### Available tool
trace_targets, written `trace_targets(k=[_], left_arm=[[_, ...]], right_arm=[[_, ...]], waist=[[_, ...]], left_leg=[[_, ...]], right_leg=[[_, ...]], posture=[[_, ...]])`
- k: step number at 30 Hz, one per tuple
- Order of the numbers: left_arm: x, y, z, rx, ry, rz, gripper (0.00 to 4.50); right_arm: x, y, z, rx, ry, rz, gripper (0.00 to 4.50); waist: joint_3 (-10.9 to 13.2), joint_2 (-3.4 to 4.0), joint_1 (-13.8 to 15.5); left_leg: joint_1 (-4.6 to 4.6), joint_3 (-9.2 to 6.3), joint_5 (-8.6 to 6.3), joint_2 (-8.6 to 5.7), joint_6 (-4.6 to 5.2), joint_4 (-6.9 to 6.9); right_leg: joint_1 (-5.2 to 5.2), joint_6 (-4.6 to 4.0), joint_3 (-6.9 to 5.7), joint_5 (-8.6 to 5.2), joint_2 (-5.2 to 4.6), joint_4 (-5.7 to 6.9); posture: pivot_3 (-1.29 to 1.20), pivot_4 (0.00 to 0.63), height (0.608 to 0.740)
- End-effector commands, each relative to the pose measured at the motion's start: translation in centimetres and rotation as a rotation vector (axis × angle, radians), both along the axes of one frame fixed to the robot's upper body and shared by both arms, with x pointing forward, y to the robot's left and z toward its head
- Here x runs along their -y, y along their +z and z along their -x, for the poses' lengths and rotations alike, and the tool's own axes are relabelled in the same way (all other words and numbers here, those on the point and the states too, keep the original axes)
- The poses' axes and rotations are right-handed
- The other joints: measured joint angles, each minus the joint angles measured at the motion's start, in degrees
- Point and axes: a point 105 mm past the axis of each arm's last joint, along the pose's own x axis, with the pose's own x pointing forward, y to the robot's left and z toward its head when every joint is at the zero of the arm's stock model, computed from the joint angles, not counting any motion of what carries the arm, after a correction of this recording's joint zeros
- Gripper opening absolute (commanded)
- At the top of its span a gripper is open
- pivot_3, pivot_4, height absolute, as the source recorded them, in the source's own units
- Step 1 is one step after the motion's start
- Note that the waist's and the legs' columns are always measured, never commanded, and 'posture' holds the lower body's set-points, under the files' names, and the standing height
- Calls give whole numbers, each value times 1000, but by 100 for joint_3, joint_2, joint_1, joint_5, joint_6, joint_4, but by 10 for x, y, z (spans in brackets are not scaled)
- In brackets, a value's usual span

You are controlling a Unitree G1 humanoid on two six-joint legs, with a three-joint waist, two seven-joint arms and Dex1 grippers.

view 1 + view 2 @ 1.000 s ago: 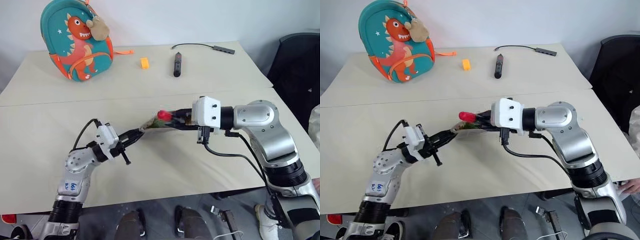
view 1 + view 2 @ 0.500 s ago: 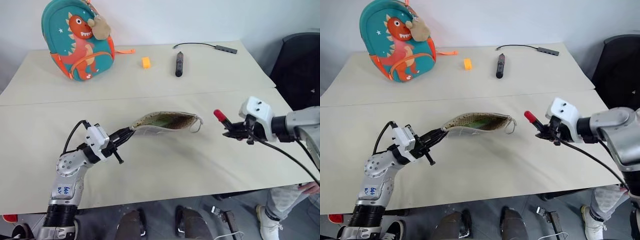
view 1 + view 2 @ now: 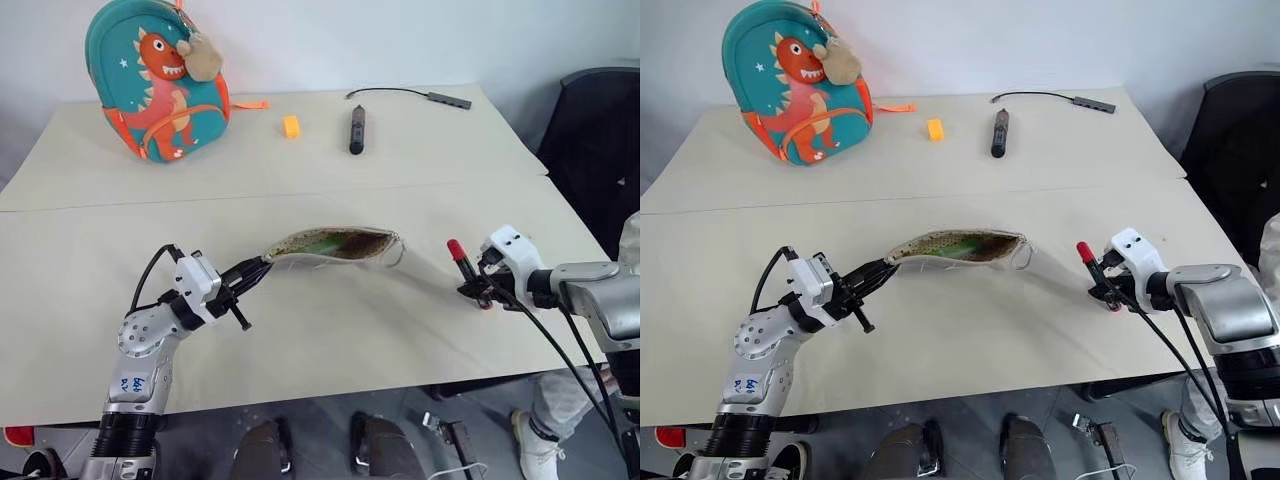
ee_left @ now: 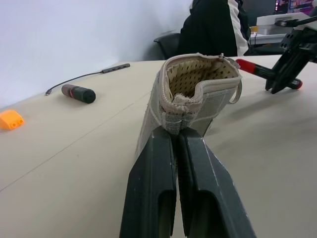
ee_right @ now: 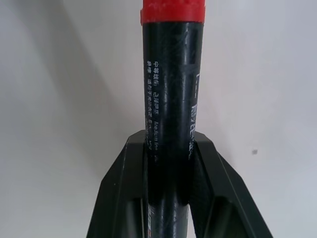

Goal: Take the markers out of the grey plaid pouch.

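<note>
Over your beige surface (image 3: 330,330), left jaws pinch the open pouch (image 3: 330,243); right jaws clamp the red-capped marker (image 3: 461,258), its small white print unreadable.

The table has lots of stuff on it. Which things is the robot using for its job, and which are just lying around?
For the job:
- grey plaid pouch, pinched by the left end effector
- red-capped marker, held by the right end effector
- something green inside the pouch, maybe another marker

Just lying about:
- dinosaur backpack
- orange block
- black stick device
- cable with adapter
</note>
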Motion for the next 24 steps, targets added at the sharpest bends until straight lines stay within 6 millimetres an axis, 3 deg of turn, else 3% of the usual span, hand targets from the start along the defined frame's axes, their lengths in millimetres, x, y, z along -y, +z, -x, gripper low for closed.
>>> trace_targets(k=[1, 5, 9, 12, 14, 17, 21, 24], left_arm=[[3, 14, 5, 67, -11, -1, 0], [4, 14, 5, 67, -14, 0, 0], [4, 14, 5, 71, -17, 0, 0], [5, 14, 5, 72, -18, -1, 0], [6, 15, 5, 73, -23, 3, 0], [8, 16, 5, 73, -30, 2, 0], [10, 19, 4, 76, -40, 9, 0], [12, 20, 4, 76, -44, 12, 0]], right_arm=[[6, 0, -1, 2, -47, -16, 1670], [-2, 11, -7, 44, -19, -33, 2938], [-16, 38, -12, 147, 75, -48, 2938], [-42, 91, -19, 381, 261, -26, 2938], [-52, 112, -21, 495, 336, -2, 2938], [-82, 139, -13, 604, 470, -68, 2938], [-140, 136, 14, 763, 777, -1, 2938], [-158, 134, 16, 828, 805, -35, 2938]], waist=[[0, 0, 0], [0, 0, 0], [4, 7, -7], [16, 28, -26], [18, 30, -11], [17, 27, 8], [16, 26, 1], [16, 25, -2]], left_leg=[[0, 1, 0, -3, 2, 0], [0, 2, 0, -4, 4, -1], [-1, 3, 0, -4, 4, -5], [-1, 11, 1, -2, 4, -8], [0, 15, 1, 1, 4, -8], [0, 13, 0, 8, 0, -8], [-2, 13, -2, 1, 3, -11], [-2, 14, -6, -2, 4, -7]], right_leg=[[0, 0, 1, 0, -2, 0], [-1, 2, 1, 1, -2, 0], [-5, 15, 2, 8, -1, 1], [-11, 28, 6, 16, 3, 4], [-12, 30, 8, 17, 7, 4], [-10, 27, 2, 15, 14, 1], [-11, 27, 4, 15, 5, 0], [-10, 28, 3, 15, 3, 3]], posture=[[0, 150, 740], [0, 150, 740], [0, 150, 740], [0, 150, 740], [0, 150, 740], [0, 150, 740], [0, 150, 740], [0, 150, 740]])
